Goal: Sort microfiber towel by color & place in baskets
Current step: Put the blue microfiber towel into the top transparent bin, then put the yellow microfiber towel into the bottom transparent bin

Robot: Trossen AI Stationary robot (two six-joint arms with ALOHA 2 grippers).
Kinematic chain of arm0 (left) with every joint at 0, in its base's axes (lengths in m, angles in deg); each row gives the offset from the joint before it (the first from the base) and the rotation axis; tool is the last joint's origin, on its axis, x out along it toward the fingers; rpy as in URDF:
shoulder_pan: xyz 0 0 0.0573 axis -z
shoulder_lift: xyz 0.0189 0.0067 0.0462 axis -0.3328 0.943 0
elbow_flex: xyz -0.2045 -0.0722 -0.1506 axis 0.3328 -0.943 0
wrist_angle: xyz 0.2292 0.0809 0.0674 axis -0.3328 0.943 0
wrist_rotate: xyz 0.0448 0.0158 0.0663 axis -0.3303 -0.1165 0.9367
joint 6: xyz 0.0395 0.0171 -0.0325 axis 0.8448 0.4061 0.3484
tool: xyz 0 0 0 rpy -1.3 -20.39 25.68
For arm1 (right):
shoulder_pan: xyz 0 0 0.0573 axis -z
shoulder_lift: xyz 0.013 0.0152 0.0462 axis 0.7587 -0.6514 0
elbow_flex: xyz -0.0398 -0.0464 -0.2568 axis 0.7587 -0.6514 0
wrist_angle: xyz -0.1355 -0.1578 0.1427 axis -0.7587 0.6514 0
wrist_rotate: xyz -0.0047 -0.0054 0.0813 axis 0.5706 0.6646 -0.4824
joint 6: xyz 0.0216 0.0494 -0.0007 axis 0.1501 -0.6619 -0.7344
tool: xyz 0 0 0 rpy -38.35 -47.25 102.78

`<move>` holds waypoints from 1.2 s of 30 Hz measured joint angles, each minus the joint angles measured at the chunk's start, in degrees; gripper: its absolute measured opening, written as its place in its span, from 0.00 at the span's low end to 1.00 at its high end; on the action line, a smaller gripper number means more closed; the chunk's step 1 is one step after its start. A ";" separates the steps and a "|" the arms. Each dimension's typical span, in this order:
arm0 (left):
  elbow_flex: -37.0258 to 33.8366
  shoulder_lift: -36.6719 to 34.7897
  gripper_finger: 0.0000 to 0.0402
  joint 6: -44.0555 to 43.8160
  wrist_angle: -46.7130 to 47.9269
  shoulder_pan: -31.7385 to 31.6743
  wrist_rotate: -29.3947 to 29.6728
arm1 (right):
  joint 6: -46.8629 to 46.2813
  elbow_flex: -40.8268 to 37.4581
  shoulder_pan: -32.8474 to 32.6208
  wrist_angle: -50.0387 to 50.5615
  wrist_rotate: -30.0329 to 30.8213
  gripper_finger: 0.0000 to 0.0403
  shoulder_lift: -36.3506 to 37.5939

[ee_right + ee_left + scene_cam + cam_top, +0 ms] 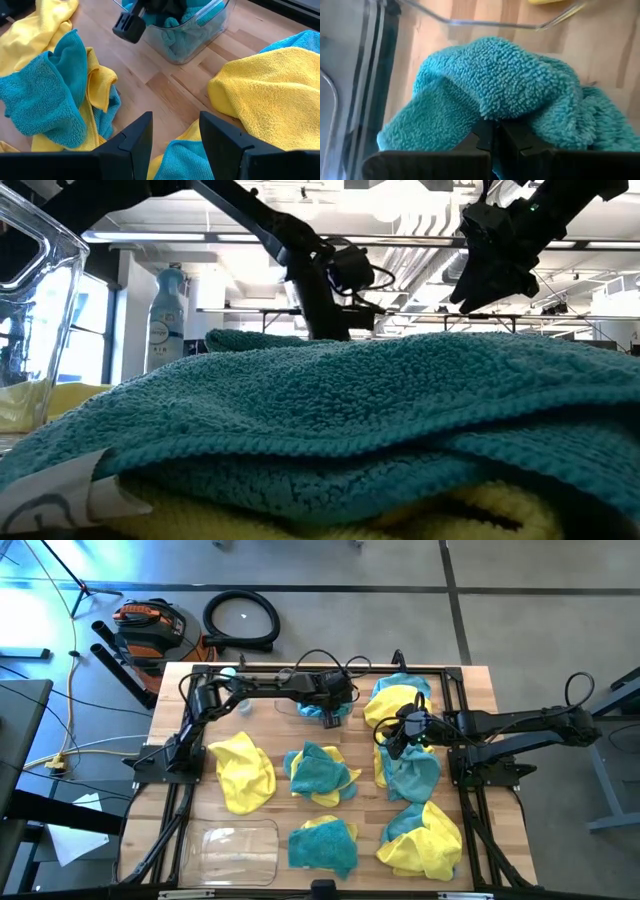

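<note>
Teal towel [495, 85] hangs pinched in our left pincer [492, 142], seemingly inside the far basket [200, 35] for dropping; our right pincer [175, 137] hovers spread above the mixed pile [260, 95].

From my station I see a pale, striped-grain wooden table [480, 690] strewn with fuzzy towels: a plain yellow one [243, 770] on the left, and in the middle a teal one [320, 772] with yellow edges showing beneath it. Nearer the front lie a teal towel [322, 844] with yellow showing under it and a yellow-over-teal heap [425, 837]. Both arms are black; the left gripper [492, 142] pinches a teal towel [495, 87] over a colourless, see-through basket [200, 35], another clear basket [238, 850] sits at the front left, and the right gripper [175, 132] shows dark fingers above yellow and teal cloth.
</note>
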 joint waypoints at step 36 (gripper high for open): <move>0.00 -21.06 0.28 -6.65 19.31 6.23 -2.26 | -0.10 0.00 0.01 -0.04 2.21 0.39 0.00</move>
